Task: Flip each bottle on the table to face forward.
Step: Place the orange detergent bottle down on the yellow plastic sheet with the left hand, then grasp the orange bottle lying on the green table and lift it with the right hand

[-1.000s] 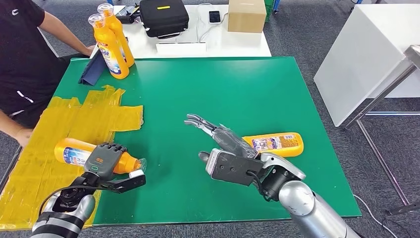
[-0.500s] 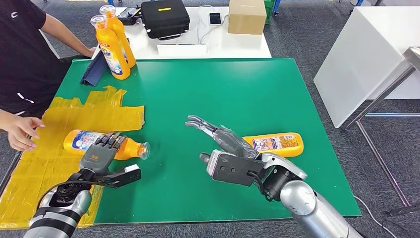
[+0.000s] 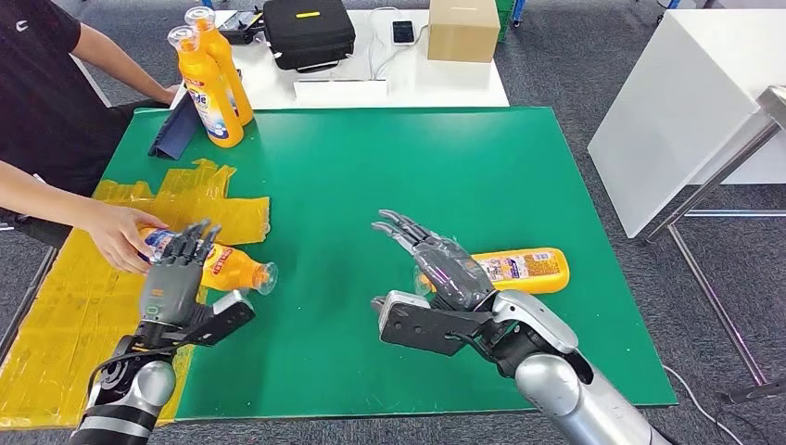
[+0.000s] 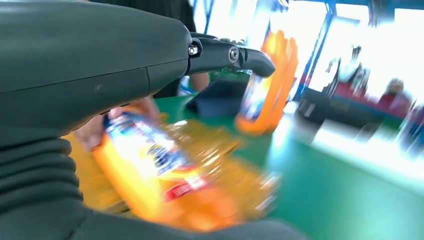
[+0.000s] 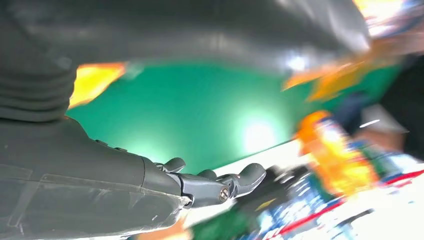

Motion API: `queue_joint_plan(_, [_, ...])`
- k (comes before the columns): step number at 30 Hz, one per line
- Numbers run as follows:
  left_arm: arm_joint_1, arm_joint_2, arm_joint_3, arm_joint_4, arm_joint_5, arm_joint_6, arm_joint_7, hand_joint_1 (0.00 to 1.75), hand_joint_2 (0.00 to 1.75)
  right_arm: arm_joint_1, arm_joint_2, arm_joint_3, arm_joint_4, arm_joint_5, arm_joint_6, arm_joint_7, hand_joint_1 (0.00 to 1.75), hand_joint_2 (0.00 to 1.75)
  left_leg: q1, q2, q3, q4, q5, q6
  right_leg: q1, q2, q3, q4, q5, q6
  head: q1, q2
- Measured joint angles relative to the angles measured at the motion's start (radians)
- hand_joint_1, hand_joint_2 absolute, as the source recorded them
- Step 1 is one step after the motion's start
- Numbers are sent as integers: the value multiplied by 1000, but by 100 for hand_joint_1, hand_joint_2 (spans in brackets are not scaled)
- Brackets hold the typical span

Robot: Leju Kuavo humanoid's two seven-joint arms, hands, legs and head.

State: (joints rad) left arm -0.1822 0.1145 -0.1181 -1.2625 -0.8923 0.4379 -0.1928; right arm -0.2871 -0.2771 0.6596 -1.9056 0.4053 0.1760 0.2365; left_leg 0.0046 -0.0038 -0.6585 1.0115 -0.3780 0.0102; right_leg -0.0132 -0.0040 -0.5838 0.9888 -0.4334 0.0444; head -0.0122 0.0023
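Left hand (image 3: 171, 283) spread, holding nothing, over lying bottle (image 3: 218, 264) gripped by person's hand (image 3: 119, 235) | right hand (image 3: 445, 269) spread, empty, above second lying bottle (image 3: 514, 269) | I judged two upright bottles (image 3: 211, 79) done, two left.

You see the table (image 3: 519, 167) in front, two standing bottles (image 3: 211, 79) at its far left corner, one lying bottle (image 3: 227, 267) at the near left under the left hand (image 3: 176, 278), another lying bottle (image 3: 519, 270) at the right, just behind the right hand (image 3: 445, 269), a person's hand (image 3: 119, 236) touching the left lying bottle.
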Motion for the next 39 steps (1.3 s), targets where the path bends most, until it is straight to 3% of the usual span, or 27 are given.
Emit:
queue_joint_plan(4, [31,-38,49,-146,111,-33,-22,0,0,26,-5,-19,27,95,-5,0,0,175,-1,0,0,0,0,0,-1,0,-1,0,0,0,0,0])
queue_joint_plan(10, [91,-87,129,-405,539,-144,-73,0,0,71,-30,-92,99,255,-4,9,0,175,0,0,-1,0,0,0,0,0,-1,0,0,0,0,0])
queue_joint_plan(13, [130,-95,173,-523,649,-188,-79,0,0,106,-52,-152,130,278,-3,-15,0,175,0,0,-2,0,0,0,0,0,-2,0,0,0,0,0])
queue_joint_plan(23, [215,-109,224,-673,718,-254,-114,0,0,135,-84,-263,207,340,35,-16,0,175,0,0,-3,0,0,0,0,0,-2,0,0,0,0,0])
queue_joint_plan(39, [234,-114,226,-701,727,-273,-117,0,0,123,-88,-318,282,359,55,-7,0,175,0,0,-3,0,0,0,0,0,-2,0,0,0,0,0])
